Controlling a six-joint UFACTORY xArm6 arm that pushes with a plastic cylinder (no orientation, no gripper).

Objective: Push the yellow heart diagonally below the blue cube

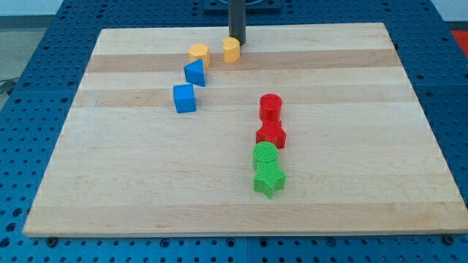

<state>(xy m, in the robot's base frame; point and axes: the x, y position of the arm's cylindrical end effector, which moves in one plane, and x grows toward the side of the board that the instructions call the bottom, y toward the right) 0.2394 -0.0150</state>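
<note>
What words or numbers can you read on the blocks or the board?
None: there are no words, numbers or signs to read anywhere in this picture.
The wooden board is plain.
The yellow heart, by my tip, is plain.
The blue cube and the other blocks are plain too.

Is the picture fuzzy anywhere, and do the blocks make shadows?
In the camera view, the blocks look sharp, like the blue cube and green star; each casts only a small soft shadow on the board, so the light is even, with no strong glare; the rod is cut off at the view's top, and my tip sits just behind the yellow heart.
</note>
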